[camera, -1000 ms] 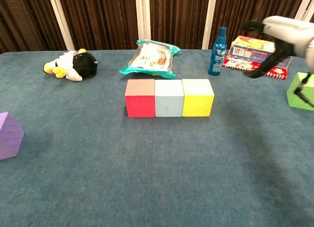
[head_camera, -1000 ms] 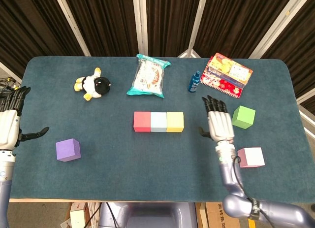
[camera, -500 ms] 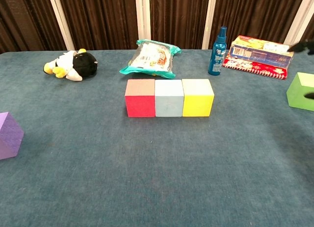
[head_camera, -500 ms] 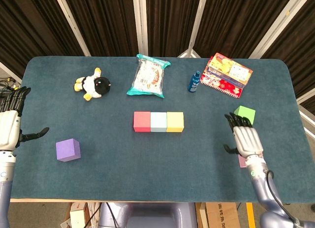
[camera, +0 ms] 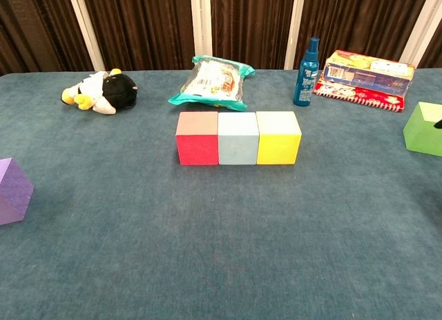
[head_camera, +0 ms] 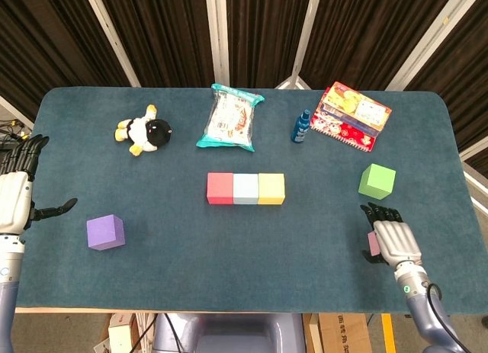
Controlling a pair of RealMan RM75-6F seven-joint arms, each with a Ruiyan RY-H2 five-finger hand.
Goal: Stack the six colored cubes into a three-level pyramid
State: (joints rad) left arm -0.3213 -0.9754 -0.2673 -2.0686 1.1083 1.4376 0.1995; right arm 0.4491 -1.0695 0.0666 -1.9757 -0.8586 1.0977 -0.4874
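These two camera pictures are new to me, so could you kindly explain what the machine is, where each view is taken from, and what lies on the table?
This is a two-armed robot at a table, each arm ending in a robot hand with fingers. The head view looks down from above; the chest view looks across the table from lower down.

On the blue table a red cube, a pale blue cube and a yellow cube sit touching in a row. A purple cube and a green cube lie apart. A pink cube is mostly hidden under the right robot hand; whether it is gripped, I cannot tell.

The left robot hand is open, holding nothing.

Further back lie a plush toy, snack bag, blue bottle and a colourful box.
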